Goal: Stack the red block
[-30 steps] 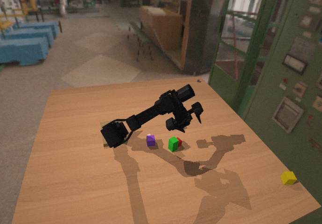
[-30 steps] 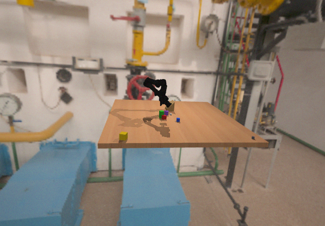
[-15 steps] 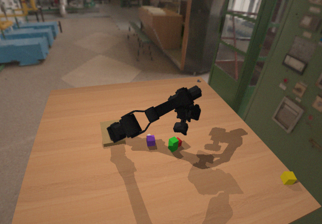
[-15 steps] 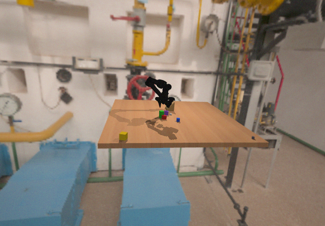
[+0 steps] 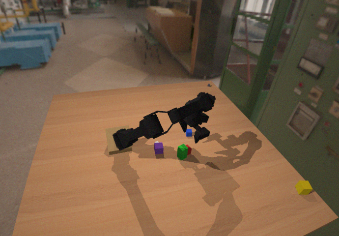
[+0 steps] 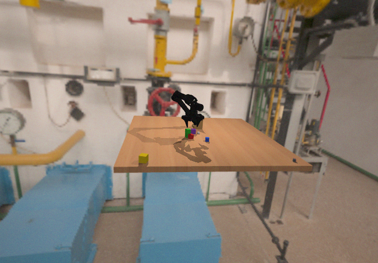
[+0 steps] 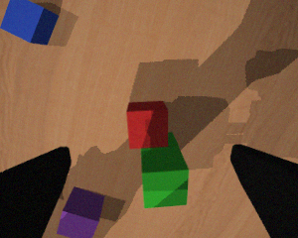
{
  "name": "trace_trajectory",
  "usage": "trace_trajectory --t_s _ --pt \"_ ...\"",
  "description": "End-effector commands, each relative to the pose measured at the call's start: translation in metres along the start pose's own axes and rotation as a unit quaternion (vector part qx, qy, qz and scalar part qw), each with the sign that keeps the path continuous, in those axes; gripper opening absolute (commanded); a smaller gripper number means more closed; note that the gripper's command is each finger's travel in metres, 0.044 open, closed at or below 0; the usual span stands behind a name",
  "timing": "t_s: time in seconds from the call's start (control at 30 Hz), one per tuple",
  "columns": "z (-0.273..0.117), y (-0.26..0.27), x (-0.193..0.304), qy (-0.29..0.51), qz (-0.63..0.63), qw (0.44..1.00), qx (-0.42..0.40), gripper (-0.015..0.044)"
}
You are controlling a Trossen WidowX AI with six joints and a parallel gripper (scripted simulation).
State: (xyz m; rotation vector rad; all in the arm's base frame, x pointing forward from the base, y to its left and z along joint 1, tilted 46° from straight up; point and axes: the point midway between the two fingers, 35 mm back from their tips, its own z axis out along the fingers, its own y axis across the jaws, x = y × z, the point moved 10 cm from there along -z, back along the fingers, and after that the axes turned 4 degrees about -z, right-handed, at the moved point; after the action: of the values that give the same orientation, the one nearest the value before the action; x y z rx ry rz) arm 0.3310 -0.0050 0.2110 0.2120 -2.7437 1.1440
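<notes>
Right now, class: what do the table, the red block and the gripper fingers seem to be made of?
Table: wood or wood veneer, matte; streaky grain lines show.
Red block: plain solid colour, no grain, flat faces; perhaps plastic or painted wood, cannot tell which.
Gripper fingers: uniform matte black, no glints; maybe plastic or coated metal.

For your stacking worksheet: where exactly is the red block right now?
In the wrist view the red block sits on the table near centre, right against the green tower, between the open gripper's fingers and untouched.
</notes>
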Motion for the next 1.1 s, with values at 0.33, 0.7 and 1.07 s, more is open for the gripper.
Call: trace_trajectory --t_s 0.33,0.7,1.07 --pt "0.028 -0.003 -0.001 0.008 -0.023 1.000 -0.006 0.0440" --pt "0.054 -0.001 0.002 0.009 -0.023 1.000 -0.005 0.0440" --pt "0.072 -0.001 0.002 0.009 -0.023 1.000 -0.005 0.0440"
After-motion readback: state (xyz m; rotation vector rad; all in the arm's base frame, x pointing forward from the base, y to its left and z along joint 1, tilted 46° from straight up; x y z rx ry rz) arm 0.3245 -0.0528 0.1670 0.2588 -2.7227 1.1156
